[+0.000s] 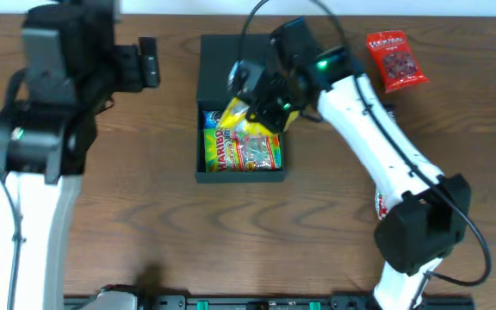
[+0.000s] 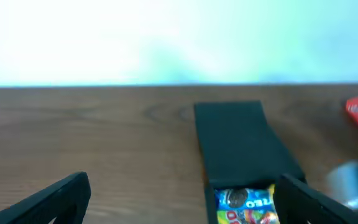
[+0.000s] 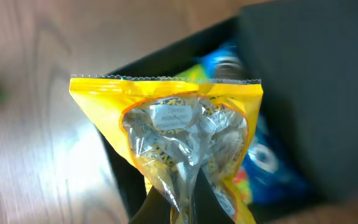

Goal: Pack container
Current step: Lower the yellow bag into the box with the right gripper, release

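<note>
Holding a yellow packet point(image 3: 166, 130) clenched by one end, the right tool point(image 3: 180, 202) hangs directly over the open container point(image 1: 218, 73), which already has a Haribo packet point(image 1: 239, 151) and a blue packet point(image 2: 244, 200) inside. Packing looks partly done. A red packet point(image 1: 394, 60) lies on the desk point(image 1: 127, 215) well apart from that tool, the lid is unclosed, and the left tool point(image 1: 148, 62) stands released and empty.

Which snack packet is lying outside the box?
The red packet, on the table beside the container. The yellow packet hangs in the right gripper over it; the Haribo packet lies inside.
</note>
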You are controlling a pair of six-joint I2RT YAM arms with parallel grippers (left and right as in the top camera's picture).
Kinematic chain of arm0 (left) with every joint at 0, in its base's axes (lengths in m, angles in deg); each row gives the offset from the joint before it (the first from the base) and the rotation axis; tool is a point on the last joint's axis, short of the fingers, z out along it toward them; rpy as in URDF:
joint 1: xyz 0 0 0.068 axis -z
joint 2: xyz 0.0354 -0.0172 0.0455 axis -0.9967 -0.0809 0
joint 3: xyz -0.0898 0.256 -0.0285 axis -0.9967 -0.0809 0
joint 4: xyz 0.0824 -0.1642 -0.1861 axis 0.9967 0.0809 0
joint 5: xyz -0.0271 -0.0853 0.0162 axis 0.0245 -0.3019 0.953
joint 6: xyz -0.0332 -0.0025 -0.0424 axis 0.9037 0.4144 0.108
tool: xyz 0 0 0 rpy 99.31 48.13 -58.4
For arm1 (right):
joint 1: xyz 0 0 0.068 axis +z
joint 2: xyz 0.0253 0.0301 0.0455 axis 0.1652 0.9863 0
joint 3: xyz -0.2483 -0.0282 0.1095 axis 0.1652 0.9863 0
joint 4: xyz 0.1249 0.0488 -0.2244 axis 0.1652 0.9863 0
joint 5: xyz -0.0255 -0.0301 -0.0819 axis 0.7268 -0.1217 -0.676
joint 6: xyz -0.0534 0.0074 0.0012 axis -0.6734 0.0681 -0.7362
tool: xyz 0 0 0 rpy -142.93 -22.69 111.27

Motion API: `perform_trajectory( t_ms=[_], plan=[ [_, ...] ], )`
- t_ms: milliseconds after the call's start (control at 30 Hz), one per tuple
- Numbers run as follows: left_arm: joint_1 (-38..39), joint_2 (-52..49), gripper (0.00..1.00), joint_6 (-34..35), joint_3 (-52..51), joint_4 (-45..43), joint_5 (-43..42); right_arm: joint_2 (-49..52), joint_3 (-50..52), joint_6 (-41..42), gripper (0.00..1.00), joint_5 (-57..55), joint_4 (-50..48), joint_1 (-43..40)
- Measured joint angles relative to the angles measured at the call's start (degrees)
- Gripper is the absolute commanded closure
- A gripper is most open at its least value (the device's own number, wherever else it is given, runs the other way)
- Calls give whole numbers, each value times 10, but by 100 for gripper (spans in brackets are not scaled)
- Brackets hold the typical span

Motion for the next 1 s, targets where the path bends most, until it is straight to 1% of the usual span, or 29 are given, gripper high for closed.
perform_trajectory(
  t_ms=[133,233,433,600,633,667,700,733,767,800,867,900,933,967,1000],
  plan=[
    [-3,38,5,0,1,8,1,0,54,-16,99,0,-45,23],
    [-3,39,5,0,1,22,1,0,93,-17,99,-1,-89,32],
    [-3,39,5,0,1,32,1,1,149,-6,99,0,-213,54],
    [-3,39,5,0,1,33,1,1,191,-1,99,0,-284,70],
    [-3,39,5,-1,1,33,1,1,201,-1,98,0,-293,71],
    [-3,39,5,0,1,33,1,1,210,0,79,0,-302,73],
    [-3,39,5,0,1,33,1,1,217,2,50,0,-310,73],
    [-3,39,5,-1,1,33,1,1,225,3,8,0,-314,74],
    [-3,39,5,-1,1,33,1,1,228,9,3,0,-317,74],
    [-3,39,5,-2,1,34,1,1,228,19,1,0,-323,74],
    [-3,39,5,-3,1,33,1,1,225,34,1,0,-330,74],
    [-3,39,5,-4,1,33,1,1,214,50,3,0,-331,74],
    [-3,39,5,-5,1,33,1,-1,207,56,8,0,-330,73],
    [-3,39,5,-6,1,33,1,-5,195,66,34,0,-331,73],
    [-3,39,5,-7,1,33,1,-16,184,72,80,0,-333,71]
  ],
)
